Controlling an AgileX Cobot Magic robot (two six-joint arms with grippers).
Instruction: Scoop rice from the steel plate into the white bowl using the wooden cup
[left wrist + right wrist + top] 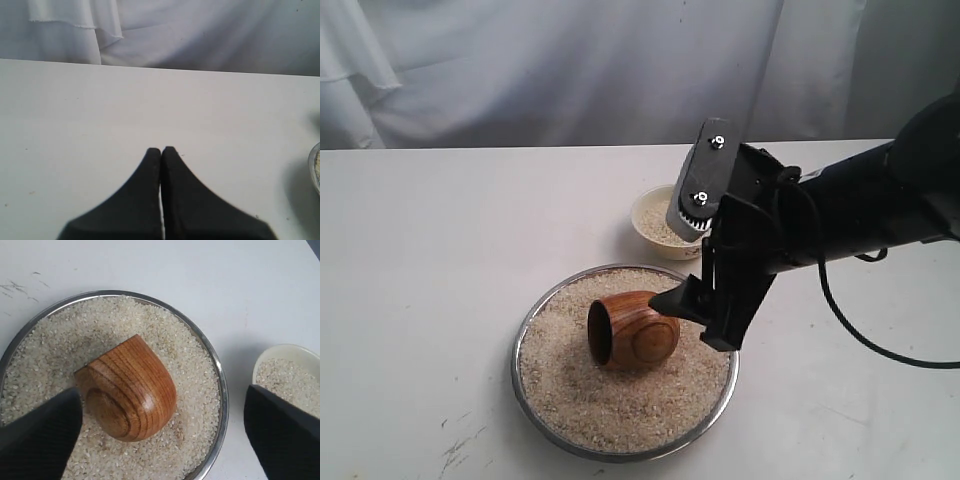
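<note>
Release step: our right gripper (698, 318), released and wide, hangs clear of the wooden cup (632, 330) lying sideways on the rice (605, 402) in the middle of the steel plate (517, 362); next, we judge, it draws away from the cup.

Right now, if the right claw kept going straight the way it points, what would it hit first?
Probably the wooden cup, lying on its side beyond the fingers of the open right gripper, or the rice around it in the steel plate; depth is hard to judge.

The cup (130, 390) is glossy reddish-brown wood with visible grain rings. The plate (222, 390) is shiny metal, the bowl (643, 225) smooth white ceramic, the table (430, 250) matt white.
</note>
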